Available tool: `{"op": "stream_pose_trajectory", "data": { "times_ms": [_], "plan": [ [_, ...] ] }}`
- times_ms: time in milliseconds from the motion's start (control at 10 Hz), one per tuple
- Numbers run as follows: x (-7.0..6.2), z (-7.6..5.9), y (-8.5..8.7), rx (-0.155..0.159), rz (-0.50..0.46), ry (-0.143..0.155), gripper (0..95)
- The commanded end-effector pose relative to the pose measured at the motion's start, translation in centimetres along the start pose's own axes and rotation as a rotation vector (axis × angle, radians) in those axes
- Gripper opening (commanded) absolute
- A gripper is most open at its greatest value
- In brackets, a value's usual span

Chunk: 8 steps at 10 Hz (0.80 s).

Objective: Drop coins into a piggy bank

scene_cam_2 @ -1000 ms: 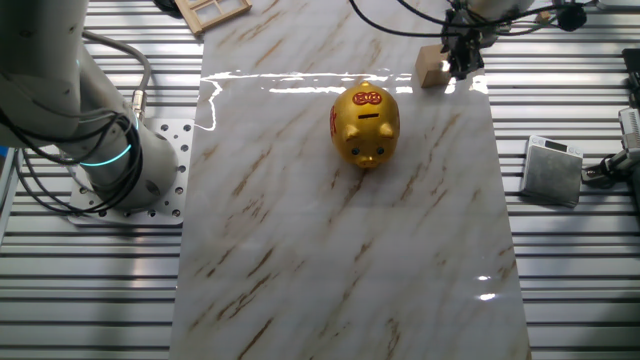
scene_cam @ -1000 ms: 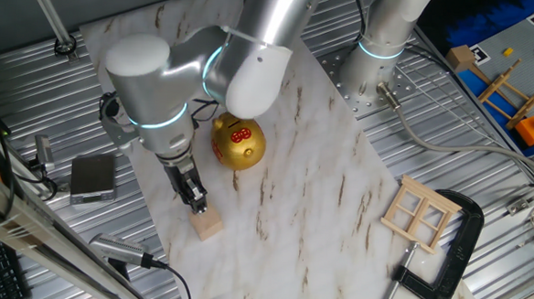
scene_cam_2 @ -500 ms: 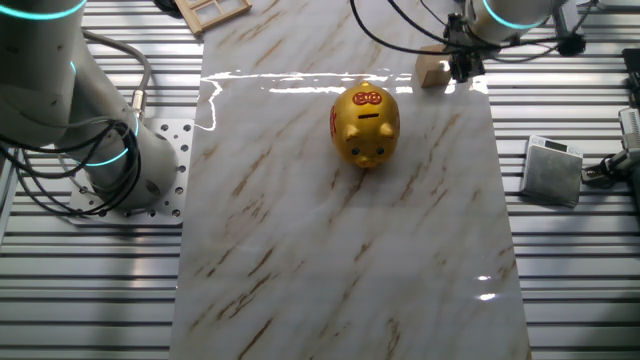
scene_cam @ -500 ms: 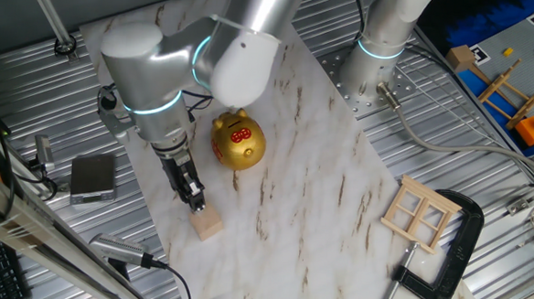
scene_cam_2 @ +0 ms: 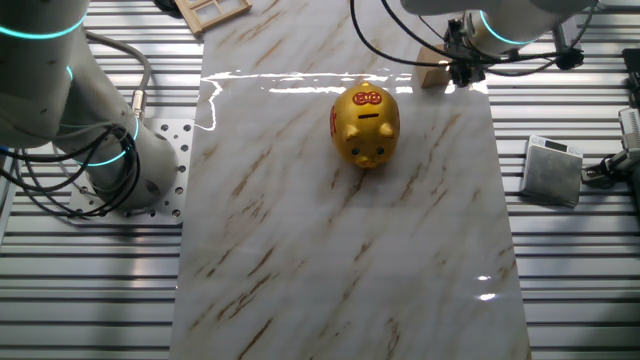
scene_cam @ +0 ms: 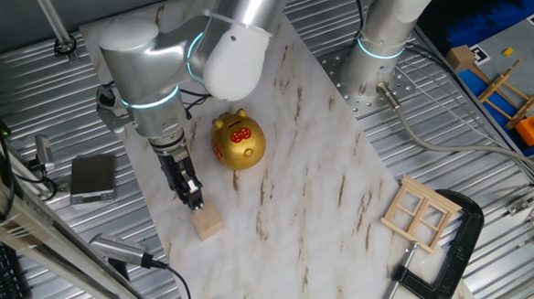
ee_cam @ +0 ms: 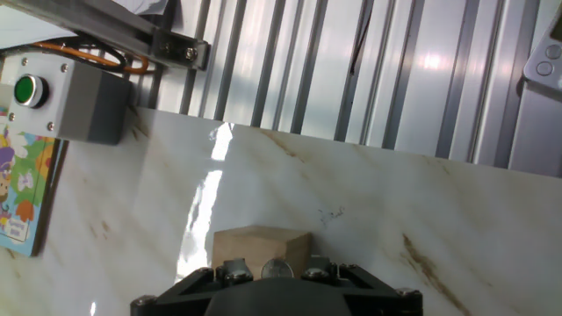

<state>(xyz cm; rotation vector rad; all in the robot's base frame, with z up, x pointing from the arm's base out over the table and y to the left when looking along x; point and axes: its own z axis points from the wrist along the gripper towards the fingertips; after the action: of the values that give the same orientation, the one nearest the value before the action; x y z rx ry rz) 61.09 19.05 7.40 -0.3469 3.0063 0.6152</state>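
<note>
While hovering just over pale wooden cube (scene_cam: 208, 224), black two-finger gripper (scene_cam: 194, 201) pinching small grey round coin (ee_cam: 277, 268); risking slipping before reaching shiny gold piggy bank (scene_cam: 238, 142) at one o'clock.

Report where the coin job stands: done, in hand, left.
Done: nothing that shows; the piggy bank stands alone, apart from the arm. In hand: the gripper is down at the wooden cube, and the hand view shows the coin right at the fingers, over the cube. Whether it is gripped cannot be told. Left: carry the coin to the bank and drop it through the slot on its back.
</note>
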Motion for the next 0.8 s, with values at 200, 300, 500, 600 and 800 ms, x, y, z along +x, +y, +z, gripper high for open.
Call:
{"op": "stream_pose_trajectory", "data": {
  "times_ms": [200, 300, 500, 600, 800],
  "plan": [
    [0.05, -0.04, -0.15, -0.032, 0.001, -0.007, 38.0],
    [0.06, -0.06, -0.17, -0.036, 0.001, -0.008, 38.0],
    [0.08, -0.06, -0.2, -0.045, -0.001, -0.004, 38.0],
    [0.11, -0.09, -0.22, -0.057, 0.0, -0.004, 38.0],
    [0.13, -0.1, -0.23, -0.081, -0.006, -0.009, 38.0]
  ]
}}
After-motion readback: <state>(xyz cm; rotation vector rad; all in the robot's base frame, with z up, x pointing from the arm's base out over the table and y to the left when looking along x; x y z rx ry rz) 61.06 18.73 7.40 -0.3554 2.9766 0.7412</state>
